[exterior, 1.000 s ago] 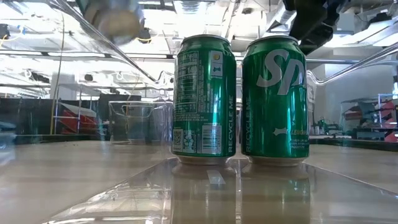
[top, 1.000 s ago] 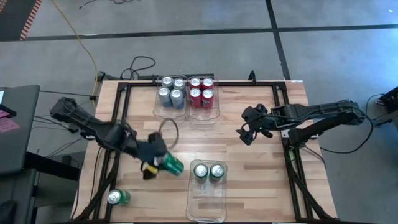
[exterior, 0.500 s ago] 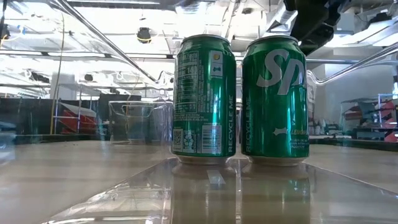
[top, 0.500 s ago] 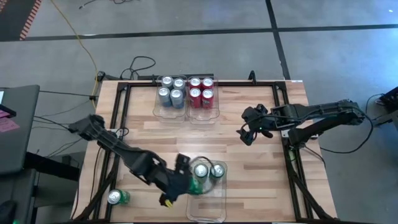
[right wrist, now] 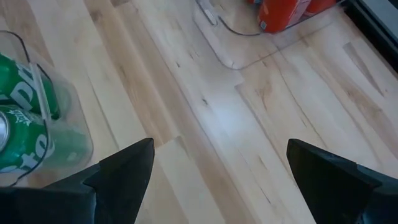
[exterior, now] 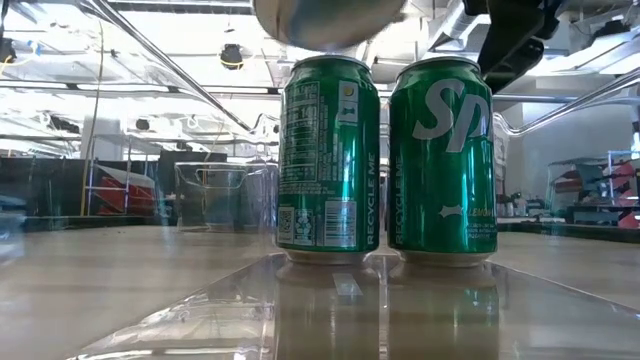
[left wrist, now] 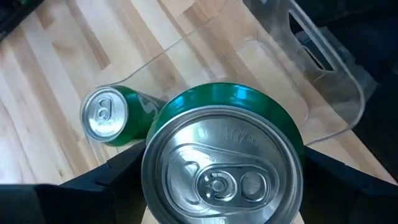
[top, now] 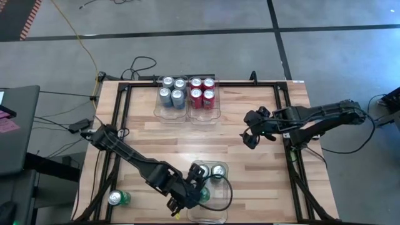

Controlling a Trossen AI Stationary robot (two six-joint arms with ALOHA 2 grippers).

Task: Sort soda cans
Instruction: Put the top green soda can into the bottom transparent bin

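**Operator:** My left pincer [top: 190, 195] is clamped on a green can [left wrist: 224, 163], one dark finger [left wrist: 102, 183] against each side of it. From the wrist I look straight down on its silver top, so it hangs upright.

**Observer:** Where is it over the worktop [top: 262, 162]?

**Operator:** Above the near clear bin [top: 215, 209], at that bin's left edge. Two green cans [top: 210, 171] already stand upright in the bin's far end, touching side by side. In the low view, the rounded silver underside of my held can [exterior: 325, 20] hangs above them.

**Observer:** Any other green one?

**Operator:** Yes, one standing on the worktop near the front left corner [top: 117, 199], well apart from the bin.

**Observer:** And your right side?

**Operator:** My right pincer [top: 250, 136] hovers over bare wood towards the right side, fingers [right wrist: 118, 177] spread wide with nothing between them.

**Observer:** The far end?

**Operator:** Two clear bins sit side by side. The left bin [top: 164, 112] holds four silver-blue cans [top: 172, 89], and the right bin [top: 214, 114] holds four red cans [top: 202, 89], all upright.
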